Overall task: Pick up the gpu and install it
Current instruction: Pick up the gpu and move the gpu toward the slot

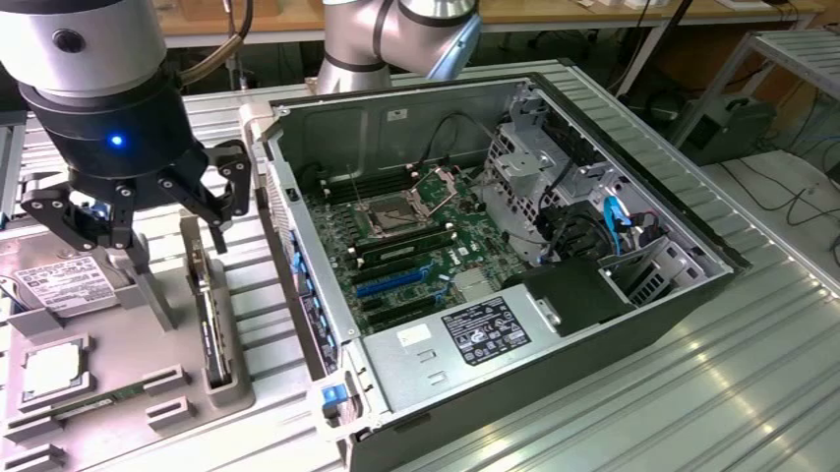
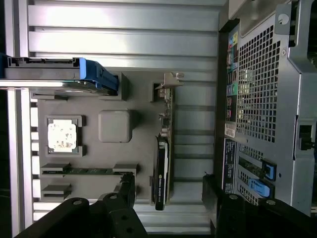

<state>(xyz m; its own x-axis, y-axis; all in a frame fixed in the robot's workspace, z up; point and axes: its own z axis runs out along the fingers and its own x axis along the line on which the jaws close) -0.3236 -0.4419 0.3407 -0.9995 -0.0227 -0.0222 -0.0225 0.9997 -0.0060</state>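
Outside, in the exterior view, a ribbed silver metal table (image 1: pixel 683 393) carries the work. Behind it is a workshop with wooden benches, and cables lie on the floor at the exterior view's right. On the table I count one open computer case (image 1: pixel 381 123) lying on its side with its green board facing up. At the exterior view's left there is one grey tray (image 1: pixel 125 334). The tray holds one hard drive (image 1: pixel 59 285), one processor (image 1: pixel 53 369), one memory stick (image 1: pixel 92 401) and one gpu (image 1: pixel 210 324). The gpu is a thin dark card standing on its edge in a slot at the side of the tray nearest the case. One robot arm reaches in, and its black gripper (image 1: pixel 155 236) hangs above the tray with the fingers spread wide, holding nothing. The gpu sits below it, clear of both fingers.

Next, the wrist view looks straight down on the same table (image 2: pixel 124 29) and tray (image 2: pixel 143 148). It shows the hard drive (image 2: pixel 54 74) with its blue end, the processor (image 2: pixel 62 136) and the memory stick (image 2: pixel 89 171). The perforated side of the case (image 2: pixel 267 99) runs along beside them. The gpu (image 2: pixel 163 163) has its silver bracket at the end far from the gripper (image 2: pixel 168 191). Its dark end lines up in the wide gap between the two fingers, touching neither.
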